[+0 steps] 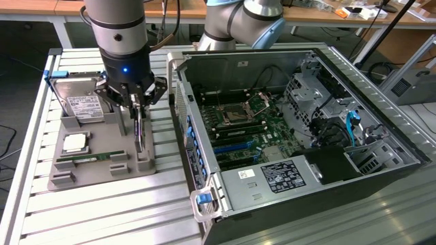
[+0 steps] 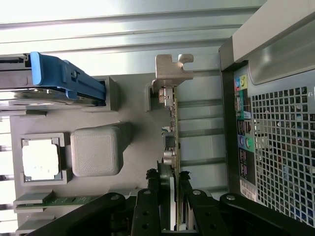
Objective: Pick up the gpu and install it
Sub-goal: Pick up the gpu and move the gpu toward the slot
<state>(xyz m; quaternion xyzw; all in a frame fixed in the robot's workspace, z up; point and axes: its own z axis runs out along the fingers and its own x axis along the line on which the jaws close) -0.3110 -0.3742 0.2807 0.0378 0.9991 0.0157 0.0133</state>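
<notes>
In the exterior view, the arm reaches straight down over a gray holder tray (image 1: 105, 135) on the slatted metal counter (image 1: 102, 209). Its hand (image 1: 138, 107) is closed on the top edge of the gpu (image 1: 139, 132), which stands on edge in a slot on the side of the tray nearest the open computer case (image 1: 381, 168). A hard drive (image 1: 81, 104) with a blue frame stands at the far end of the tray. A processor (image 1: 73, 143) and a green RAM stick (image 1: 89, 159) lie nearer the front. The motherboard (image 1: 245, 132) is exposed inside the case, which is on the exterior view's right.

In the wrist view, the two black fingers (image 2: 147, 211) of the hand (image 2: 173, 174) press against both faces of the gpu (image 2: 171, 123) with no gap showing. The card's silver bracket (image 2: 172, 69) sits at its far end beside a tray post. The hard drive (image 2: 64, 76), processor (image 2: 42, 160) and RAM stick (image 2: 54, 200) lie to one side of the tray (image 2: 133, 162). The perforated back of the case (image 2: 275, 137) is on the other.
</notes>
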